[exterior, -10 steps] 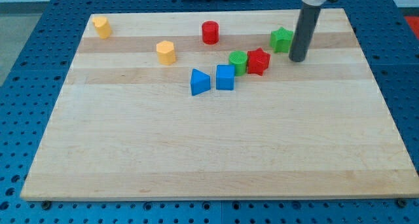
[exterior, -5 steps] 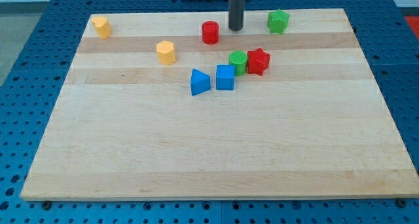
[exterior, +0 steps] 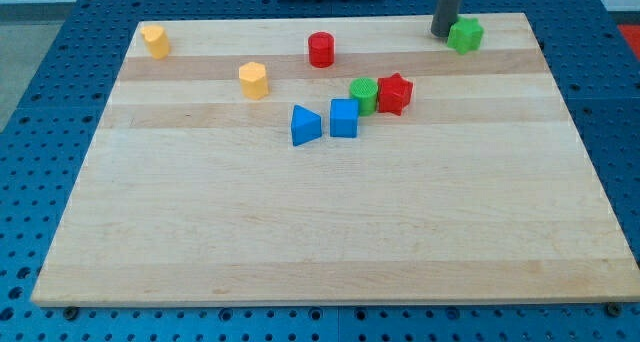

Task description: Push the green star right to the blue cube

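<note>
Starting near, the blue cube (exterior: 344, 118) sits mid-worktop (exterior: 320, 232), unmoved beside the blue triangle (exterior: 305, 125). Farther back, the green star (exterior: 464, 35) has slid rightward toward the top right corner, away from the cube. My tip (exterior: 442, 34) touches its left side; this end effector grasps nothing. No writing is readable.

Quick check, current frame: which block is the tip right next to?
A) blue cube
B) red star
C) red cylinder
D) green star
D: my tip sits at the view's top right, against the left side of the green star, far from the blue cube, which lies mid-board.
</note>
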Robot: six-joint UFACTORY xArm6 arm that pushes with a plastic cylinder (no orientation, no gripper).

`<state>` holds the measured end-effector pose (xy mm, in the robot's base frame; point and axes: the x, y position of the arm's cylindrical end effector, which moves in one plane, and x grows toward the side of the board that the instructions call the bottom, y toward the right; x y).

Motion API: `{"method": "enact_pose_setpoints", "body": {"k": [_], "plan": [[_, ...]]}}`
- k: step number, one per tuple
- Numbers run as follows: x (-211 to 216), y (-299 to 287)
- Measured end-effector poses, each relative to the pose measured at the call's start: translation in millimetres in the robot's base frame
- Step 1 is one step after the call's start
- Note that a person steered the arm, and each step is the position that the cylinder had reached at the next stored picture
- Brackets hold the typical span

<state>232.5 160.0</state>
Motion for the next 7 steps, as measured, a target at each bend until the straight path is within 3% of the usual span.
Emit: {"method": "enact_pose_setpoints", "body": {"k": [2,5,6,7], "plan": [[78.7,-27.9],[157.5,-172.6],[165.3,-184.4],[170.8,-158.2]]}}
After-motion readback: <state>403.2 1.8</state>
